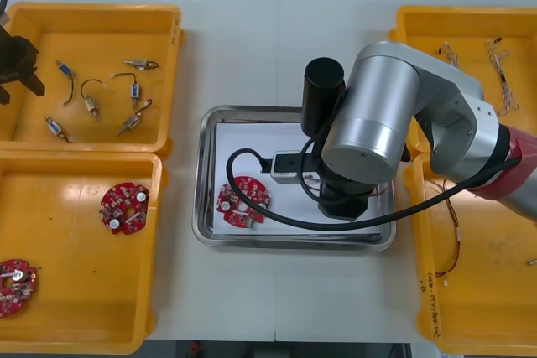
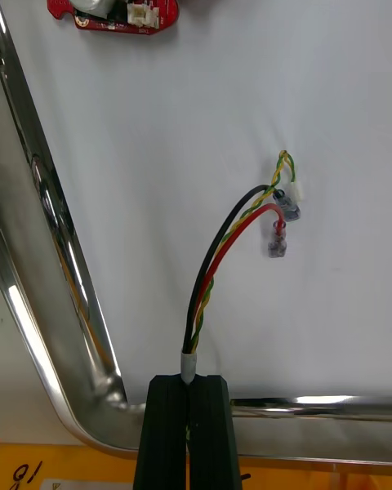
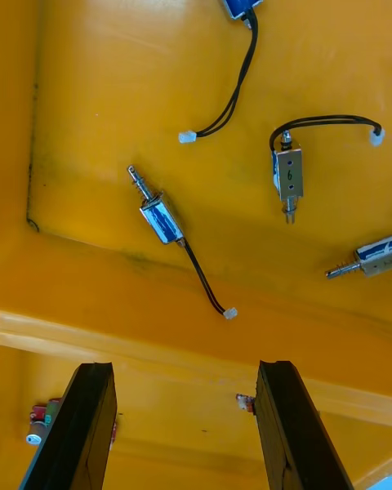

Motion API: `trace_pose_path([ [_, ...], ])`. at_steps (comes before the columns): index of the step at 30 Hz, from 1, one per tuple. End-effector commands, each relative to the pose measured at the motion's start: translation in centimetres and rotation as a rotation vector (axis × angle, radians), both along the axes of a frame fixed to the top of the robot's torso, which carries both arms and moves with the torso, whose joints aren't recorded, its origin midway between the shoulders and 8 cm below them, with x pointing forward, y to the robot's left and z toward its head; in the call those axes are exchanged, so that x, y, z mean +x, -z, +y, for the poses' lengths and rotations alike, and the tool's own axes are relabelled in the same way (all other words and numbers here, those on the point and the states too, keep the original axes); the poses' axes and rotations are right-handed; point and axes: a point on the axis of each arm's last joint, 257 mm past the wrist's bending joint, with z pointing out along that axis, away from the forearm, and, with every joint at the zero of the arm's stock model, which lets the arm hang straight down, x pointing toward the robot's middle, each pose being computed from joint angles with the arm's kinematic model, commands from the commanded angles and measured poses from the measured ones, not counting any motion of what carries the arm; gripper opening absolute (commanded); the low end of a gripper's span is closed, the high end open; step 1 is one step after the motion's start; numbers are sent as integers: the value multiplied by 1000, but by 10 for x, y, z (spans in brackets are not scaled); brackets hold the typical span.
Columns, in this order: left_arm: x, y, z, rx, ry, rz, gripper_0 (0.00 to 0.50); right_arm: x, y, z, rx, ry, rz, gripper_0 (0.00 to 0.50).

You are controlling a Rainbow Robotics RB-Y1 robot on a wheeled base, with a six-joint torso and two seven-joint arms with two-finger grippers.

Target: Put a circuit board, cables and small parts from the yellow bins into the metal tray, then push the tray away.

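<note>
1. Front view: the right arm (image 1: 373, 123) stands over the metal tray (image 1: 294, 242) on the surface (image 1: 252, 48). A round red circuit board (image 1: 243, 201) lies on the tray's white inside. The left gripper (image 1: 18, 69) hangs over the far left yellow bin (image 1: 101, 27).
2. Right wrist view: the right gripper (image 2: 189, 385) has its jaws closed on a red and yellow cable (image 2: 219, 253), whose free end is over the tray's white floor.
3. Left wrist view: the jaws stand apart, gripping nothing, above small metal parts (image 3: 161, 216) in the bin.

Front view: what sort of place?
Likely an electronics kitting bench: yellow plastic bins of small metal parts and round red circuit boards, a shiny metal tray, right gripper holding a red-yellow-black cable there, left gripper above parts.
</note>
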Motion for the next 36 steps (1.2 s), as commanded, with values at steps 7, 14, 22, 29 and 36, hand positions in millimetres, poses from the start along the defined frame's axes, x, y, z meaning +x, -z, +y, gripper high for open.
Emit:
trace_pose_path([
  [7, 34, -20, -5, -24, 61, -84, 500, -16, 33, 13, 58, 50, 19, 0],
  [14, 41, -7, 2, -18, 77, -84, 500, -15, 39, 17, 69, 45, 0, 11],
  [22, 47, 12, 7, 66, 97, -69, 500, -7, 46, 16, 75, 61, -14, 58],
  [29, 52, 28, 7, 67, 107, -68, 500, -3, 50, 18, 96, 72, -17, 373],
  [36, 53, 39, 10, 79, 120, -63, 500, -1, 49, 16, 98, 93, -26, 500],
])
